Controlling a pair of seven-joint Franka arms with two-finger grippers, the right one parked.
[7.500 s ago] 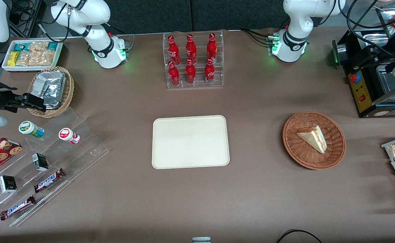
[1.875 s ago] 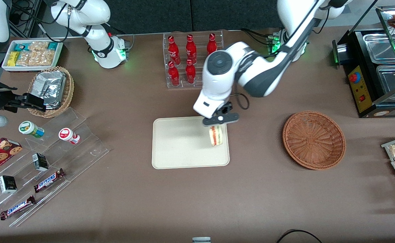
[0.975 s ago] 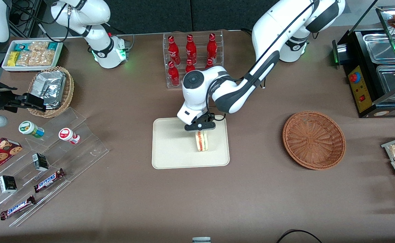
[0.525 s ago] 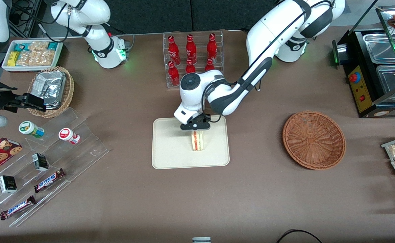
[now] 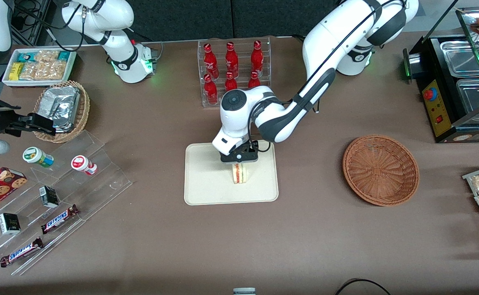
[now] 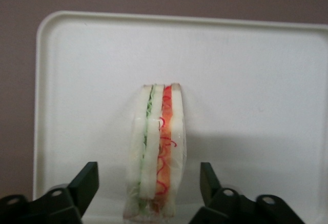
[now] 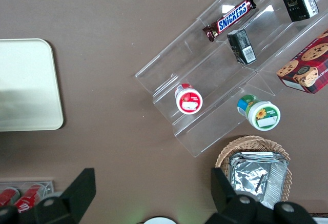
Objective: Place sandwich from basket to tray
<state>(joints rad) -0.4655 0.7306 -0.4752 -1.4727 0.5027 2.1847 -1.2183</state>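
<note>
Front view: The hand (image 5: 239, 159) hangs low over the tray (image 5: 206, 188), above the middle of the tray's edge nearest the bottle rack (image 5: 234, 73). The sandwich (image 5: 239, 174) stands on the tray just below the hand, near the tray's centre and slightly toward the working arm's end. It stands on edge with the filling layers facing up, which is the attitude a side grasp on the two bread faces leaves it in. The basket (image 5: 380, 170) sits empty on the bench (image 5: 305, 237), well apart from the tray, toward the working arm's end. The transfer therefore appears complete apart from the retreat.

Left wrist view: The two fingers (image 6: 84, 185) stand spread wide, one on each side of the sandwich (image 6: 156, 152), with a clear gap of tray surface (image 6: 256, 80) between each finger and the bread. The hand holds nothing. The sandwich rests on the tray under its own weight and stays upright. A straight vertical lift is judged the safest exit, since any sideways drift could brush a bread face and tip the wedge.

Right wrist view: Only one end of the tray (image 7: 25, 85) shows; the sandwich is out of sight.
</note>
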